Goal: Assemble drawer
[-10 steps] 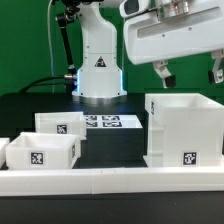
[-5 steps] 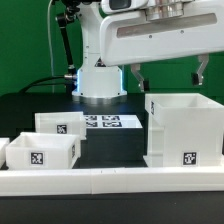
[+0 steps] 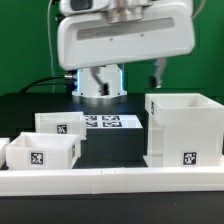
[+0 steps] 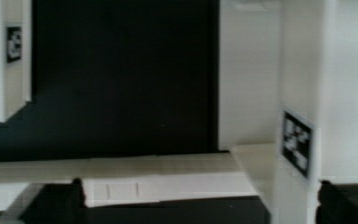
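On the black counter, exterior view: drawer parts are all loose, none fitted together. Big casing stands upright at the exterior view's right, open side up, one tag low on its front wall. Its front sits just behind the long white rail that runs along the near edge.

Two trays are at the exterior view's left. Front tray is a little behind the rail, tag on its near wall. Back tray is behind it and a bit toward the casing, also w/ a tag facing the camera. The two overlap in the picture; can't tell if they touch. Both are well apart from the casing. No knobs visible from here.

Marker board lies flat btwn back tray and casing, further back.

Robot base is at the rear centre. The arm's wrist housing fills the upper middle of the exterior view, hanging high above the counter, over the gap btwn trays and casing.

Wrist view: gripper has fingers as dark blurs at two corners, spread wide, nothing btwn them, holding nothing. Below it is a casing wall w/ a tag, then bare counter, then a tray wall w/ a tag; can't tell which tray.
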Controlling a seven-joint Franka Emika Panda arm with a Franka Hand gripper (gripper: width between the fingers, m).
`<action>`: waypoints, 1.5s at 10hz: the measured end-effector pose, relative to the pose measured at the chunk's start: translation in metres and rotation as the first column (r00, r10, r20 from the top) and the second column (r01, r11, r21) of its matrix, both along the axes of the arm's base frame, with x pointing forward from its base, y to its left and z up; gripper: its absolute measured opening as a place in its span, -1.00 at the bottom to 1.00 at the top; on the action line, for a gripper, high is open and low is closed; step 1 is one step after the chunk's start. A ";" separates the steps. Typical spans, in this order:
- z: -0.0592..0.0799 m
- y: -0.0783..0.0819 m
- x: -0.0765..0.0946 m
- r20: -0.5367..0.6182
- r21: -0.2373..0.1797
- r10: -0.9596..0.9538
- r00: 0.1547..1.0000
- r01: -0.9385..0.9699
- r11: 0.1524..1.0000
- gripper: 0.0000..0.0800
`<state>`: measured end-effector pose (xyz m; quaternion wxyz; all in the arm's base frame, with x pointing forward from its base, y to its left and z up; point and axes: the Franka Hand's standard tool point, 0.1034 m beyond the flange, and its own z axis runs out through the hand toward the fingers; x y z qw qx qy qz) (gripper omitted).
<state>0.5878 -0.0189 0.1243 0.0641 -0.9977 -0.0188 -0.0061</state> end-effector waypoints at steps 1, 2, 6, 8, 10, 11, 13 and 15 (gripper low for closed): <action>-0.007 -0.015 -0.004 0.007 -0.010 -0.004 1.000 0.004 1.000 0.62; -0.005 -0.012 -0.003 0.007 -0.010 -0.011 1.000 0.011 1.000 0.62; -0.006 -0.012 -0.003 0.007 -0.011 -0.012 1.000 0.012 1.000 0.62; -0.017 -0.033 -0.014 -0.028 -0.045 -0.093 0.995 0.091 0.995 0.62; -0.041 -0.057 -0.021 -0.022 -0.076 -0.120 0.992 0.118 0.990 0.62; -0.052 -0.064 -0.020 0.012 -0.095 -0.112 0.994 0.112 0.989 0.62; -0.053 -0.063 -0.021 0.008 -0.094 -0.112 0.994 0.112 0.989 0.62; -0.054 -0.063 -0.022 0.007 -0.094 -0.112 0.994 0.112 0.989 0.62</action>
